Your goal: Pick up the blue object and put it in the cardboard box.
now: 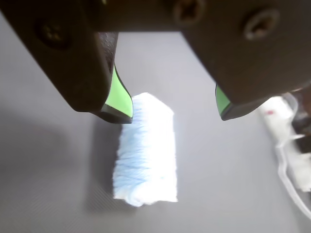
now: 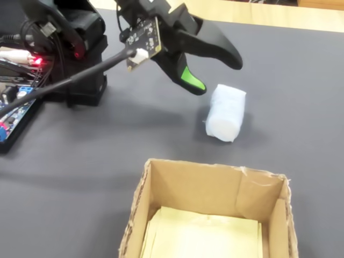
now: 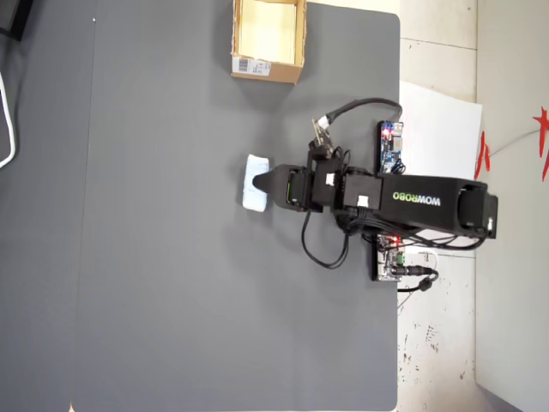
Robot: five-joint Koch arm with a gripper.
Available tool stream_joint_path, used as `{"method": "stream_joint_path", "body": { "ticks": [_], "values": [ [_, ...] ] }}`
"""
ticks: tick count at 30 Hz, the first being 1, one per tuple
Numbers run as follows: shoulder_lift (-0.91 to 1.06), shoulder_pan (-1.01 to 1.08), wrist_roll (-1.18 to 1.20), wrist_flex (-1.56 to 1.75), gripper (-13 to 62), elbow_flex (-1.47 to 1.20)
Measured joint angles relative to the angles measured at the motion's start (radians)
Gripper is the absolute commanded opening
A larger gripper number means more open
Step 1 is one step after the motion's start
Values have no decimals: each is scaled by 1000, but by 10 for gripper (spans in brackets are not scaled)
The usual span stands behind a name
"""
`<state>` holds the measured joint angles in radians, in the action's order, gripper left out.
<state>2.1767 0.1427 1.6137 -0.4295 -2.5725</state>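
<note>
Wrist view shows us the pincer (image 1: 175,112) released, its two green-padded jaws spread apart with grey mat visible between them. We see the blue object (image 1: 146,153) lying on the mat (image 1: 48,160) just below the gap, its upper end next to the left-hand jaw tip; whether that tip touches it we cannot tell. The picture is soft, so the block's surface texture reads only as a fuzzy weave.

In the fixed view we find the pincer (image 2: 217,72) raised above the mat, with the blue object (image 2: 226,113) just beyond its tips. The cardboard box (image 2: 207,185) stands well apart from the pincer, cut off by the lower edge.

From overhead, the pincer (image 3: 257,183) covers part of the blue object (image 3: 251,196); its jaws merge into one dark shape. The cardboard box (image 3: 268,67) sits far from it, label side showing.
</note>
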Motion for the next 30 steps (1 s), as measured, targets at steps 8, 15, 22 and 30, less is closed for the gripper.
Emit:
{"method": "stream_joint_path", "body": {
  "ticks": [8, 15, 22, 30],
  "values": [
    [-272, 5, 0, -219, 330, 256],
    [-445, 31, 2, -324, 329, 364],
    [-505, 43, 38, -325, 271, 368],
    [-534, 55, 61, -301, 143, 371]
  ]
}}
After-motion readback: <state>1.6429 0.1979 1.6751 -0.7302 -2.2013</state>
